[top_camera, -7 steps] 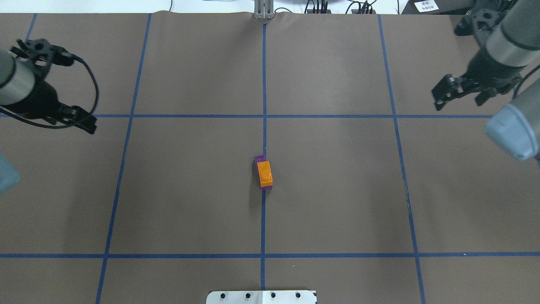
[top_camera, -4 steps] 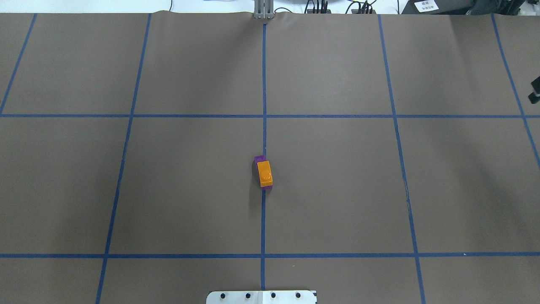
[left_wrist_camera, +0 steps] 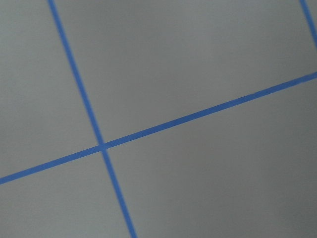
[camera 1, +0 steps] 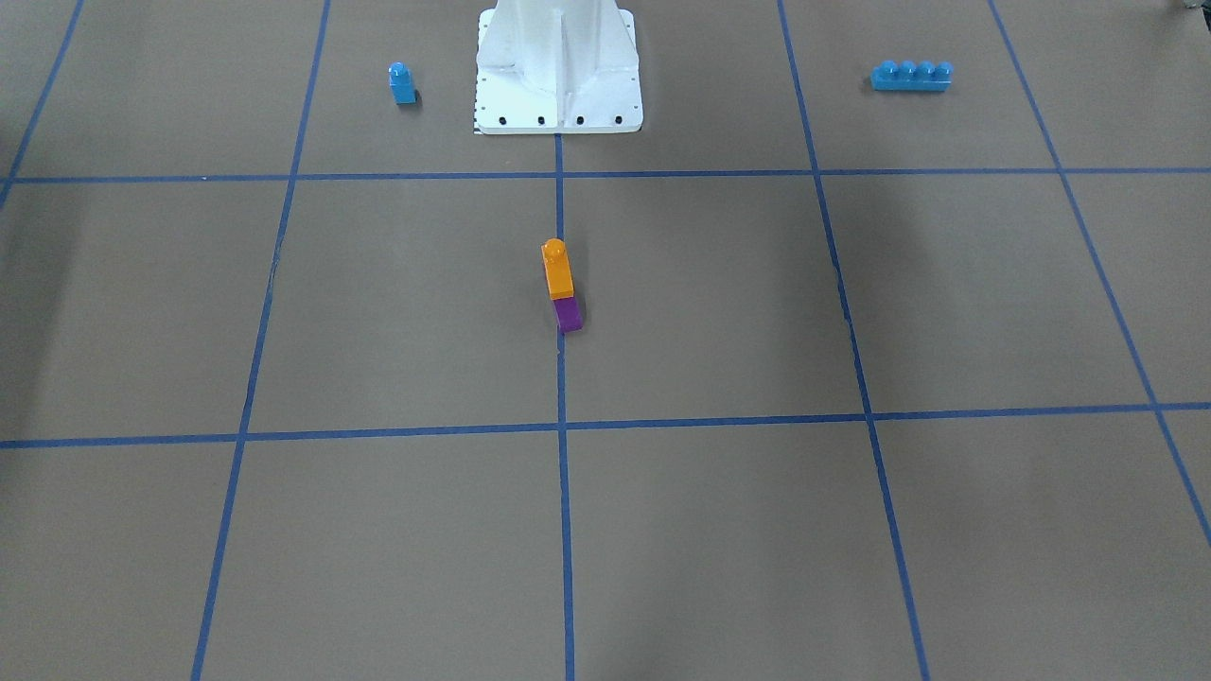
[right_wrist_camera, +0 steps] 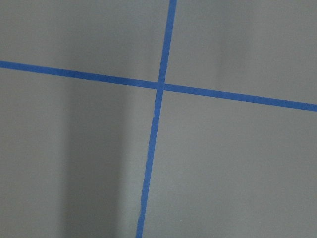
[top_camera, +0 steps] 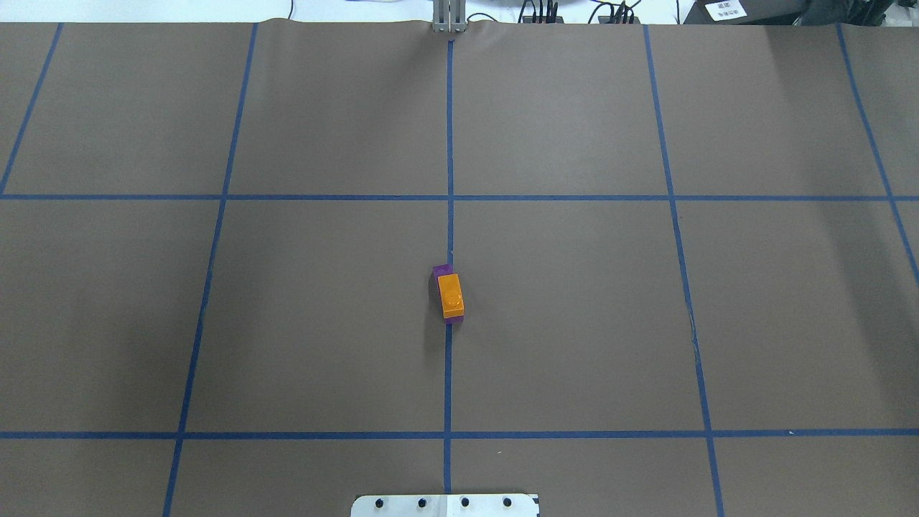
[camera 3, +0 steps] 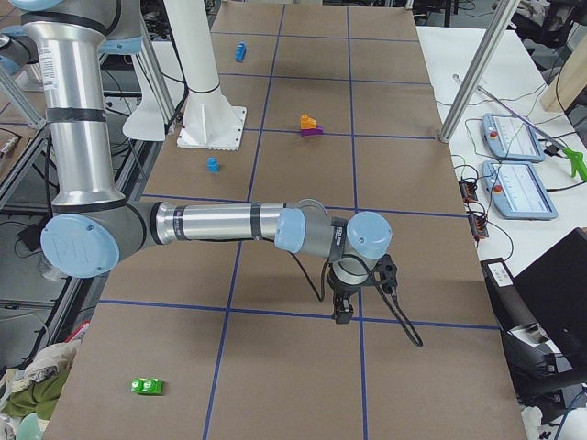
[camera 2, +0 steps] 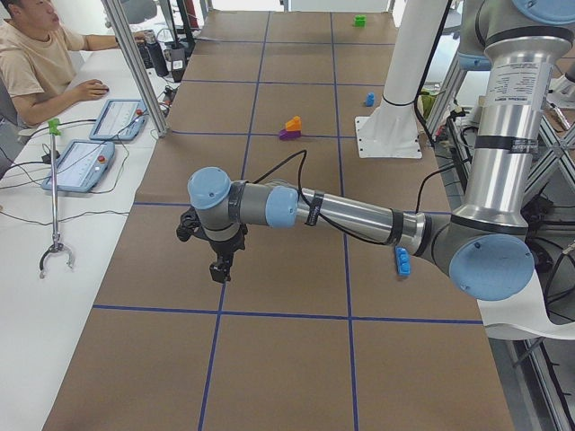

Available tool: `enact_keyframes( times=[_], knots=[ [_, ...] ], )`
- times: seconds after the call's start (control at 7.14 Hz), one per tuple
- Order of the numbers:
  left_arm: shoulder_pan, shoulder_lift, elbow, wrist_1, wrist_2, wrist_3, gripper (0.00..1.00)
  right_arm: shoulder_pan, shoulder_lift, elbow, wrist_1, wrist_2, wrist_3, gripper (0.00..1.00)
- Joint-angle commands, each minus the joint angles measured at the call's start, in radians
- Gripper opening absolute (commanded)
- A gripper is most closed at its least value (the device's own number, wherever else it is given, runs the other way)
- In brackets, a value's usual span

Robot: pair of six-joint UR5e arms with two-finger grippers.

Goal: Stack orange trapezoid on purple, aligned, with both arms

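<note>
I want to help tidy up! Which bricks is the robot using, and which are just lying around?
For the job: orange trapezoid, stacked on the purple brick.
Just lying about: small blue brick, long blue brick, green brick.

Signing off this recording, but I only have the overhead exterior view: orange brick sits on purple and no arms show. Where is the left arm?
Observer: The left gripper hangs high over bare paper at the table's left end, far from the orange trapezoid.
Operator: And the right?
Observer: The right gripper points down by a tape crossing at the opposite end.
Operator: Other bricks?
Observer: A small blue brick and a long blue brick flank the white base.
</note>
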Motion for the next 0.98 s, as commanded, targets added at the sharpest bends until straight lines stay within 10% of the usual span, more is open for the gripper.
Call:
enact_keyframes(
  times=[0.0,0.84],
  knots=[
    [-0.002,0.001,0.0,0.027,-0.003,0.0,1.0,0.029,-0.03,-0.012,0.037,0.034,0.012,1.0],
    [-0.004,0.064,-0.005,0.001,0.0,-0.01,1.0,0.034,-0.069,0.016,0.071,-0.018,0.034,1.0]
  ],
)
